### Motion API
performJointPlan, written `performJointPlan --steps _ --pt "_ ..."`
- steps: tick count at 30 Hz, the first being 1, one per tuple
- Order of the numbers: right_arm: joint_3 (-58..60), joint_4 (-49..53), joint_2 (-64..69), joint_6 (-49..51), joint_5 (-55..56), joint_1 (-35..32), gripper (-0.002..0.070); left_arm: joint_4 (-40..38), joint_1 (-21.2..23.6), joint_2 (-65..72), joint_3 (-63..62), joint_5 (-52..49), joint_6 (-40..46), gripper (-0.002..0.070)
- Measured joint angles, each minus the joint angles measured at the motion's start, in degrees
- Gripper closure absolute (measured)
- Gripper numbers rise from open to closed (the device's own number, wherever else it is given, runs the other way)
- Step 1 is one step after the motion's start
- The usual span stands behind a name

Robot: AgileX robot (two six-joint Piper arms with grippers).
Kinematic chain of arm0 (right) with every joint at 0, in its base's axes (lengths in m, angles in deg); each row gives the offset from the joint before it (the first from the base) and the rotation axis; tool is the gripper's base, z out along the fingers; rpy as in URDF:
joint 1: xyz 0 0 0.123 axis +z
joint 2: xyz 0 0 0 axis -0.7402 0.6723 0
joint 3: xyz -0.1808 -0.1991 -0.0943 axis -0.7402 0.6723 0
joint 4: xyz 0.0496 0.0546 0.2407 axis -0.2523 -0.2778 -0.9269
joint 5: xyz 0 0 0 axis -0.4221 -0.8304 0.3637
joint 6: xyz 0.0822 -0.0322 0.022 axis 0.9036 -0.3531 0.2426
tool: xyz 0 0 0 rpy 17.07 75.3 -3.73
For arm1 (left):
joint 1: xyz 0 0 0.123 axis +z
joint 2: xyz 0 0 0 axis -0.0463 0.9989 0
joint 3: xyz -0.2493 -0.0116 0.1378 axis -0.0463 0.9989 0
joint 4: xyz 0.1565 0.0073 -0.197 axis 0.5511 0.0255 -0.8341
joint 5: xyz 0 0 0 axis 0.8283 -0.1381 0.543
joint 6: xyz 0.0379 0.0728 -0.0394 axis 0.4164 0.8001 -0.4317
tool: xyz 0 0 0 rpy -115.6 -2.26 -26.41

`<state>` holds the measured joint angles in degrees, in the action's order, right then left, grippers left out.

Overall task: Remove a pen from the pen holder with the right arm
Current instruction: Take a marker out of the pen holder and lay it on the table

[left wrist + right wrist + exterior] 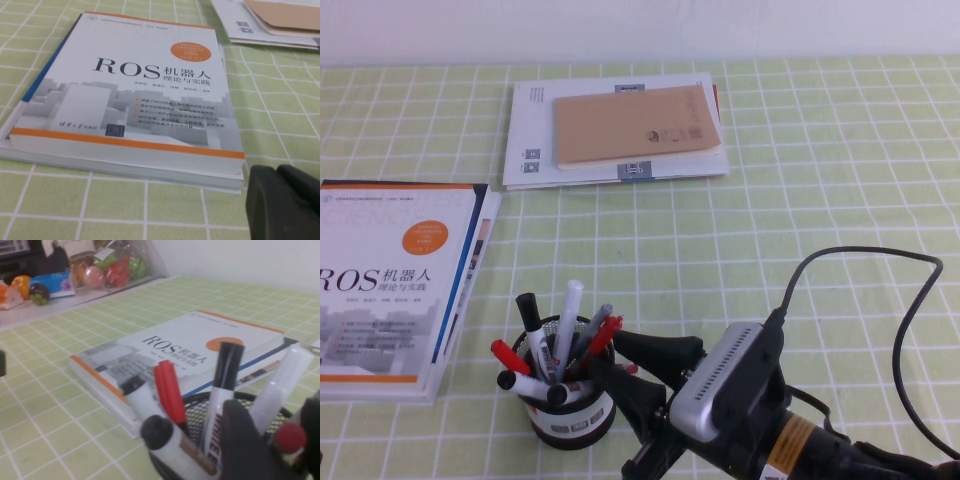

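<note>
A black mesh pen holder (570, 415) (200, 405) stands near the table's front edge, holding several markers: a black-capped one (528, 310) (227, 365), a white one (568, 310) (282, 385) and red ones (508, 355) (169, 392). My right gripper (605, 353) (280, 440) reaches into the holder's top from the right. Its two dark fingers are open on either side of a red-capped pen (603, 332) (290, 436), which still stands in the holder. My left gripper (277, 175) hovers low over the cloth beside the ROS book, fingers together and holding nothing.
A thick ROS book (390, 290) (150, 100) lies left of the holder. A brown notebook (630, 125) rests on white booklets at the back. The right arm's black cable (920, 300) loops over the green checked cloth. Toy fruit (100, 270) sits off the table.
</note>
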<state>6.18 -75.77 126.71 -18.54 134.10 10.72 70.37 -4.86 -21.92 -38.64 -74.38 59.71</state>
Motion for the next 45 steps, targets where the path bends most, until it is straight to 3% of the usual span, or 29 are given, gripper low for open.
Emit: performJointPlan --steps 12,23,32,39,45 --pt "0.0 1.8 0.0 -0.2 0.4 0.0 0.0665 0.0 0.0 0.0 0.0 0.0 0.0 0.0683" --pt "0.0 1.4 -5.3 -0.2 0.3 0.0 0.067 0.0 0.0 0.0 0.0 0.0 0.0 0.0683" --pt "0.0 -2.7 -16.0 -0.6 -8.3 0.0 0.067 0.0 0.0 0.0 0.0 0.0 0.0 0.0683" --pt "0.0 -9.4 -26.3 -7.5 -17.8 0.0 0.067 0.0 0.0 0.0 0.0 0.0 0.0 0.0683" --pt "-1.2 -21.2 -33.9 -21.4 -27.8 0.0 0.067 0.0 0.0 0.0 0.0 0.0 0.0 0.0683"
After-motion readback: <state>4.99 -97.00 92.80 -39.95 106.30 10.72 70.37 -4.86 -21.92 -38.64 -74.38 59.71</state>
